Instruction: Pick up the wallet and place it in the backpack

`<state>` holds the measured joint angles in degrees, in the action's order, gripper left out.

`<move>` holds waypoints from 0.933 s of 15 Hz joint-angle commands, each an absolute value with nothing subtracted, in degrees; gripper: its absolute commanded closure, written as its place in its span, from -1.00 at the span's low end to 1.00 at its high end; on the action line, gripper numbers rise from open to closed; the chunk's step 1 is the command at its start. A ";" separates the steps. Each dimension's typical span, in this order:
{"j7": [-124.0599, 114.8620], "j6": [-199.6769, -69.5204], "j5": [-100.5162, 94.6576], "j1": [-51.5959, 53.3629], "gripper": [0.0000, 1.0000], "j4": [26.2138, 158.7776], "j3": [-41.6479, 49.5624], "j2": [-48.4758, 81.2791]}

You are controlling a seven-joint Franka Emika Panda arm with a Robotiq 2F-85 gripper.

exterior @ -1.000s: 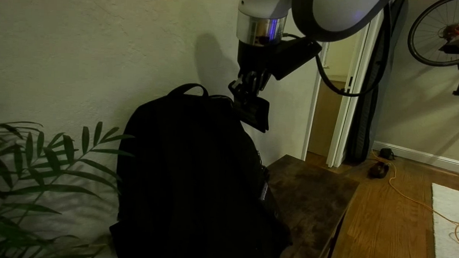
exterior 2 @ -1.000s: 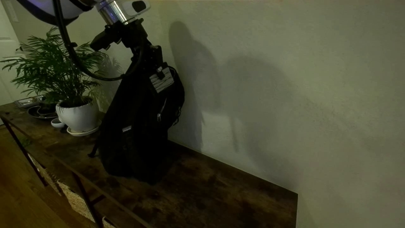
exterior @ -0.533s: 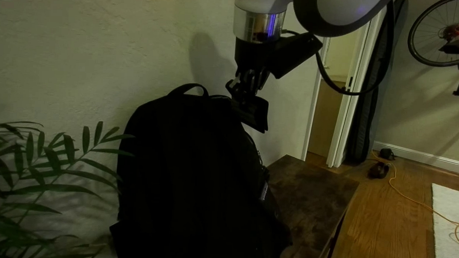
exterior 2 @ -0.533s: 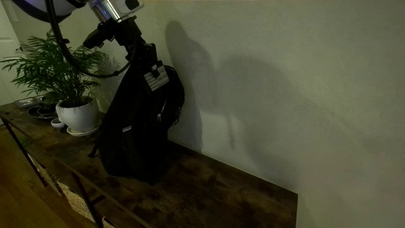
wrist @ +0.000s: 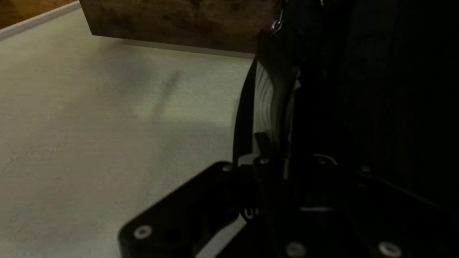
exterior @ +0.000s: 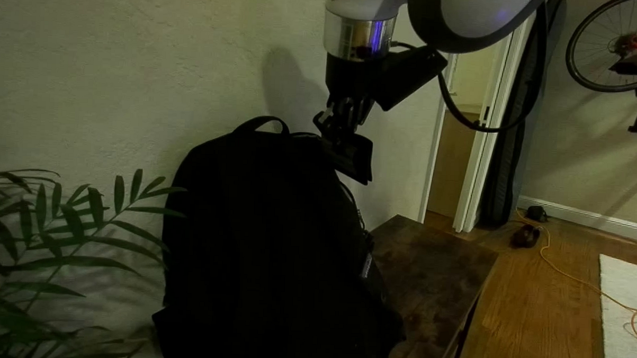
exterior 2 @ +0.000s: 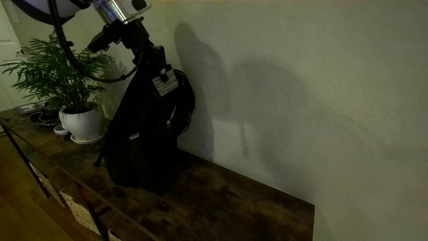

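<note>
Pale textured plaster wall (exterior 2: 334, 100) behind everything, pretty dim in there, with a long dark brown mottled table (exterior 2: 214, 204) running along it. On that stands a big black fabric backpack (exterior: 263, 240), rounded top, small loop handle, close to the wall. A leafy green plant (exterior 2: 60, 75) in a round white pot (exterior 2: 83, 126) sits near it, and off in the background of an exterior view you get a red-framed bike (exterior: 626, 45) and a white rug (exterior: 622, 348).

The black two-fingered gripper (exterior 2: 164, 75) is up by the top of the backpack, fingers clamped on a small flat black wallet (exterior 2: 168, 87) with a streaky pale grey face. So the wallet's hanging in the air, tilted, pinched near its upper edge, right at the upper part of the backpack. They overlap in both exterior views, but honestly I can't tell if they're touching. In the wrist view the pale face looks kinda curved, wall on one side and black fabric on the other. The backpack's opening is too dark to make out
</note>
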<state>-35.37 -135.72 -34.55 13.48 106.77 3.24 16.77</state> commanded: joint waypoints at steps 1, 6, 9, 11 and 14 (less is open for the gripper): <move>-35.08 -137.28 -35.69 12.35 0.87 108.03 3.18 16.72; -32.15 -139.15 -33.51 10.78 0.87 106.16 3.41 20.07; -31.29 -138.82 -32.55 10.57 0.87 105.76 3.53 20.28; -30.86 -137.54 -31.32 10.47 0.87 106.49 3.38 19.57; -29.12 -135.17 -28.29 10.24 0.87 108.47 3.47 19.56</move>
<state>-31.75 -137.55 -31.25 10.92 106.23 3.55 20.70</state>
